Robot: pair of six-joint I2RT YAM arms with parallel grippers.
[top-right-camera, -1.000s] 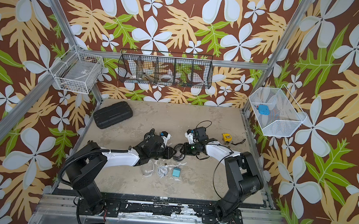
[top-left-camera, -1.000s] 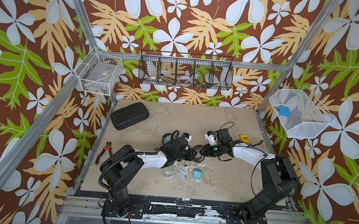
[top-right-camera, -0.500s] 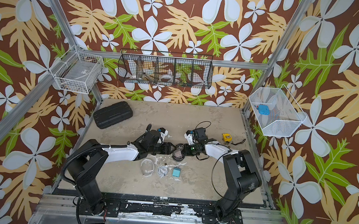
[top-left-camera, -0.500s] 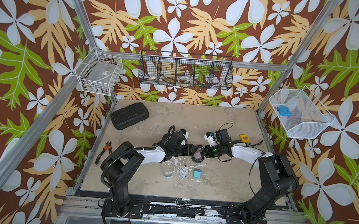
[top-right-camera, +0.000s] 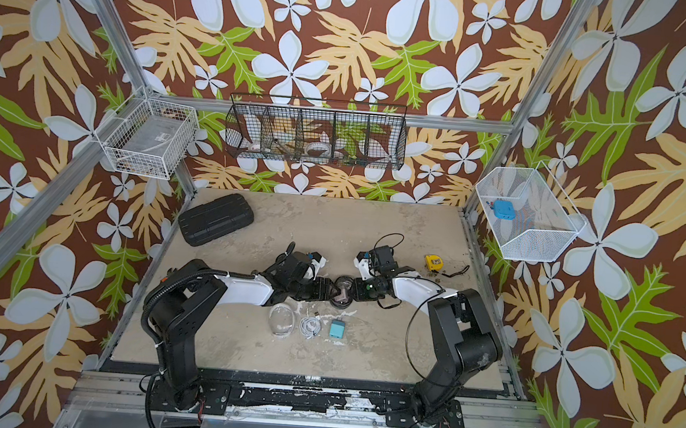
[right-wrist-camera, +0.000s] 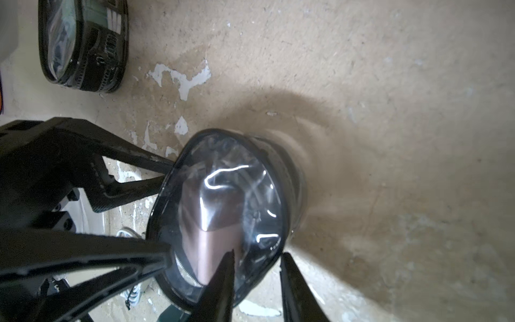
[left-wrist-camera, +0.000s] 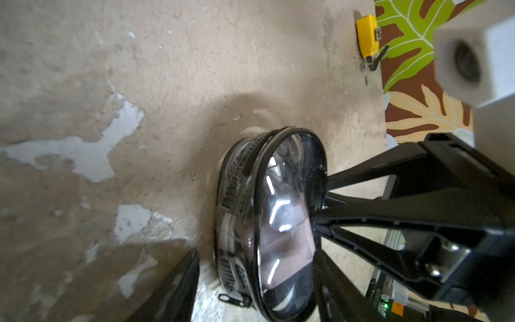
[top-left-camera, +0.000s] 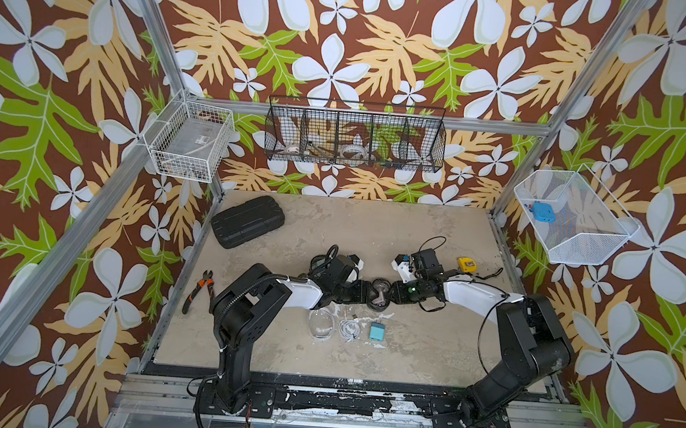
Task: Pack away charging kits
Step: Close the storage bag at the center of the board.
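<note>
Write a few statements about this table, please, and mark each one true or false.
1. The teal plug block lies loose on the table. True.
2. The middle pouch, between the left gripper and the right gripper, has a clear rim. False: its rim is black.
3. A pink block shows inside the middle pouch. True.
4. The blue gadget lies on the table. False: it sits in the white mesh basket on the side wall.
5. The coiled white cable lies between the clear pouch and the teal plug block. True.
</note>
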